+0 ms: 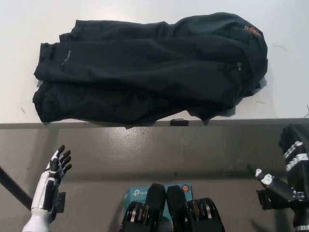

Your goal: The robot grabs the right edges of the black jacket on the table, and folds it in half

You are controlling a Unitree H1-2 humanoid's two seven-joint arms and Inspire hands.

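A black jacket (149,72) lies spread across the white table (29,19), reaching from left to right, with a small orange logo near its upper right end. Its lower edge lies along the table's front edge. My white left hand (52,180) hangs low at the lower left, below the table edge, fingers apart and holding nothing. My black right hand (289,179) sits at the lower right, also below the table edge, fingers spread and holding nothing. Both hands are well apart from the jacket.
The table's front edge (96,125) runs across the picture below the jacket. Grey floor (159,154) lies beneath it. A small dark tab (179,122) sticks out at the table edge under the jacket.
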